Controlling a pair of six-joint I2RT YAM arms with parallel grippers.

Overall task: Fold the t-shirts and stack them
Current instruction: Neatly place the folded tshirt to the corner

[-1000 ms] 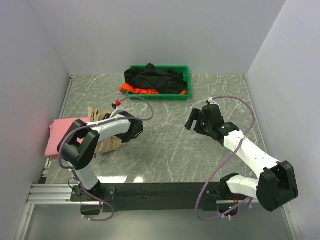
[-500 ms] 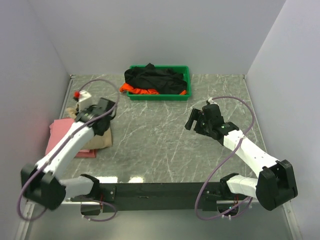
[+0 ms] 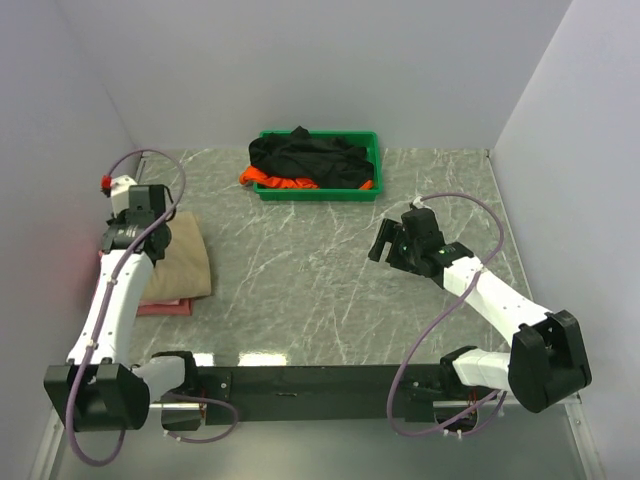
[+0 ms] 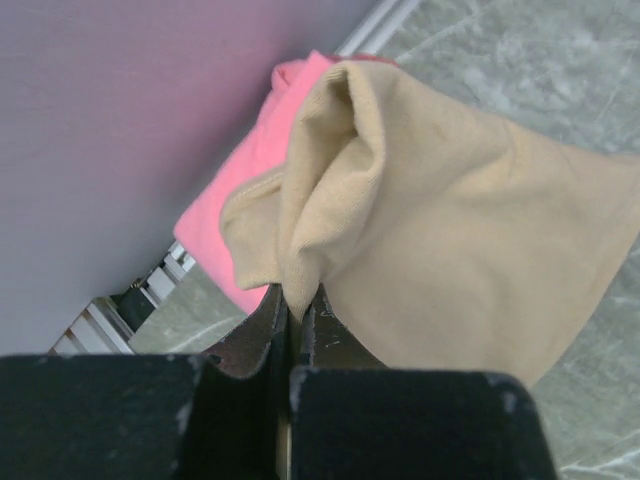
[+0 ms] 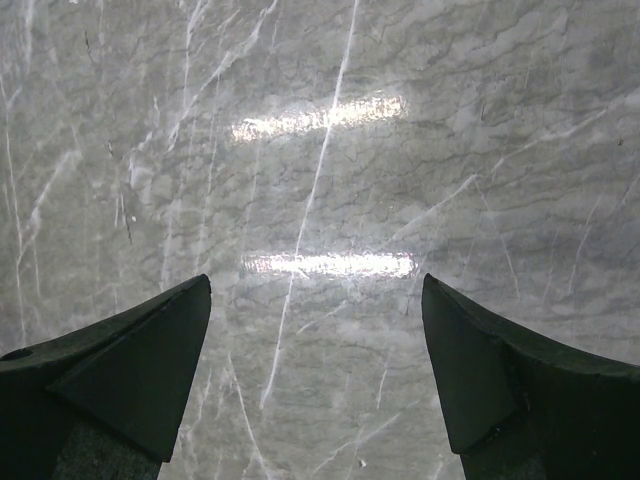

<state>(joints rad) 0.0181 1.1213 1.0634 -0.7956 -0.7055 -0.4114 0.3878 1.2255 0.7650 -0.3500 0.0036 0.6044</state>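
Beige t-shirt (image 4: pixel 450 230) lies over the pink t-shirt (image 4: pixel 250 170) by the left wall, and our left gripper (image 4: pixel 297 300) is pinched on its bunched edge. We judge it soft, light and floppy, best held at the corners. Our right gripper (image 5: pixel 315 290) hangs spread wide above the marble table (image 3: pixel 330 290).

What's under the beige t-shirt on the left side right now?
The pink t-shirt lies under the beige t-shirt, showing only along the wall-side and near edges. Most of it is covered, so its fold cannot be judged.
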